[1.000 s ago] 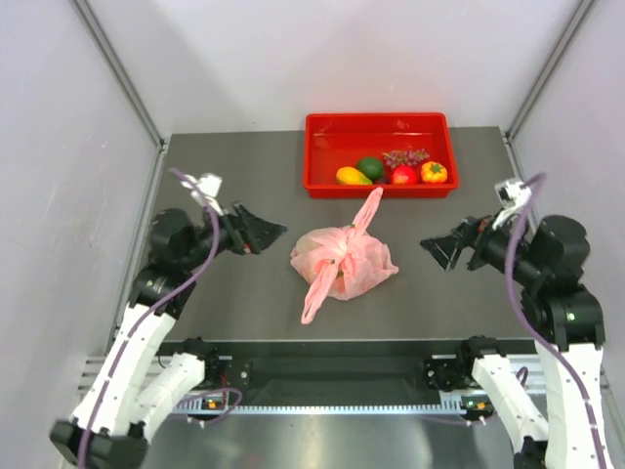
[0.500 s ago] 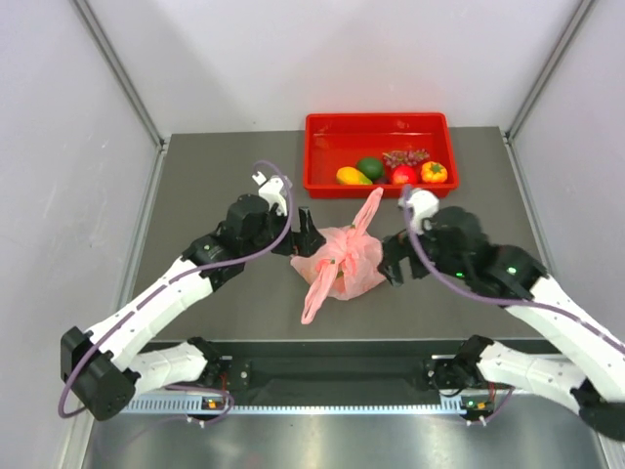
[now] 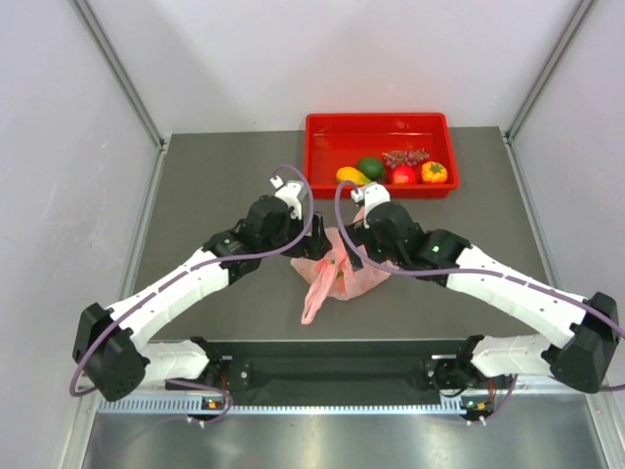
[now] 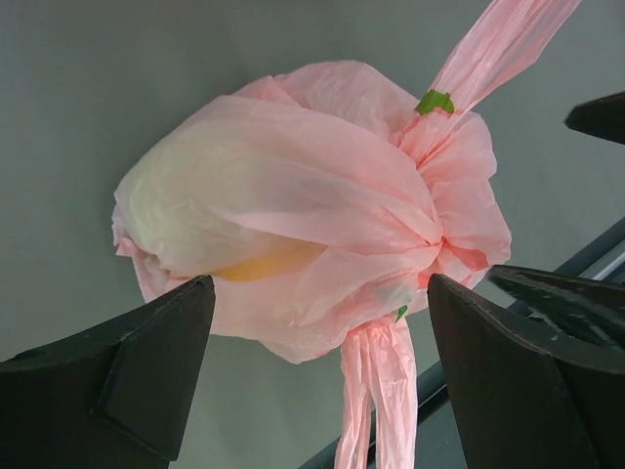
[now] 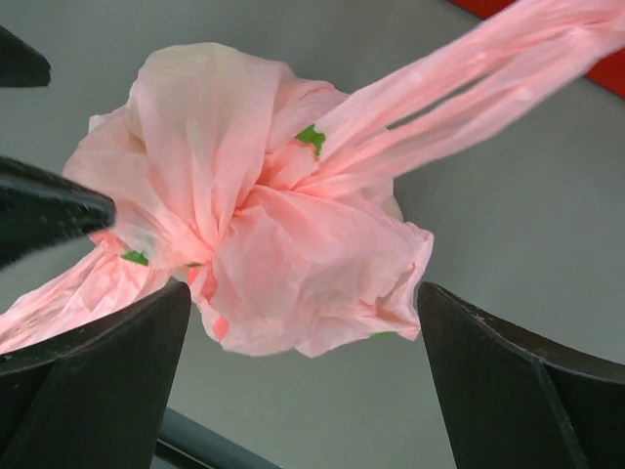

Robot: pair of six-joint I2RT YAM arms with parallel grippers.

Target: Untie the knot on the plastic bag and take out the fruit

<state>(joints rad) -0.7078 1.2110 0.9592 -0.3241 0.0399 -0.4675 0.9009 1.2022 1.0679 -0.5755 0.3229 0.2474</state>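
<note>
The pale-pink plastic bag lies tied on the grey table, one handle strip running toward the tray and one toward the near edge. Its bunched knot also shows in the right wrist view. Through the plastic I see a pale yellow-green fruit and an orange-yellow one. My left gripper is open and empty just over the bag's left side. My right gripper is open and empty over its right side. Neither touches the bag.
A red tray stands at the back with a yellow fruit, a dark green round fruit, purple grapes, a red fruit and an orange one. The black rail runs along the near edge.
Both arms have swung in from the table's sides to the bag, and their open grippers now face each other across it. The bag has not moved.
</note>
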